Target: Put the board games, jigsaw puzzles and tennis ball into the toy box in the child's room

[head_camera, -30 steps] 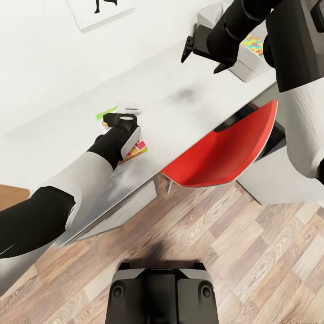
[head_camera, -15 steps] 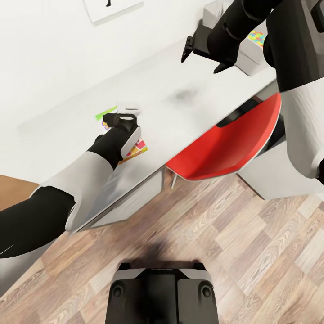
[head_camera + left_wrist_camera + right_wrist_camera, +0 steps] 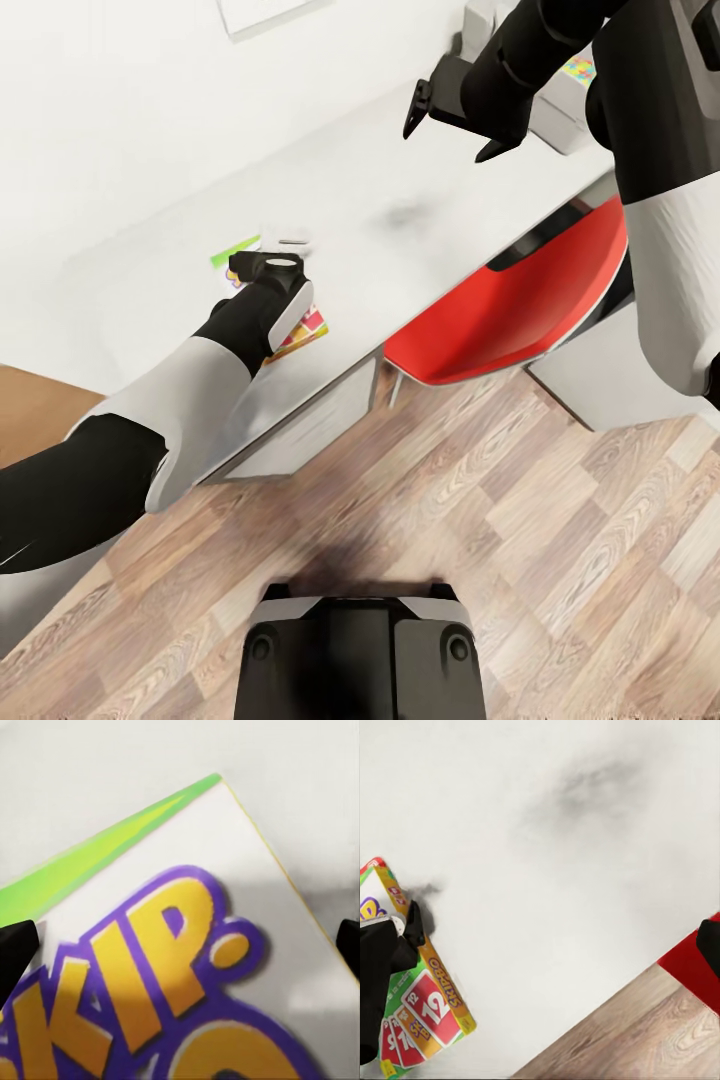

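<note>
right now our left gripper (image 3: 268, 262) is above the pale grey table (image 3: 400, 170), holding a board game (image 3: 303, 333) whose box has a green edge and big yellow-and-purple lettering. from the left wrist view the cover (image 3: 172, 960) is very close under the camera, and our two dark fingertips sit far apart at either edge of the picture, so the jaws are spread wide to grip the box across its width. in the right wrist view the same box (image 3: 427, 1012) is held above the tabletop, showing red number cards on its art, with our left gripper's dark body over its end.

our right gripper (image 3: 447, 125) hangs above the far part of the table, well apart from the game, its jaws spread with nothing between them. beyond it, at the table's far end, we see the toy box (image 3: 560, 120) with a multicoloured jigsaw puzzle (image 3: 580, 68) inside. a red chair (image 3: 510, 310) is tucked under the table edge, over the wood-plank floor (image 3: 560, 560).
</note>
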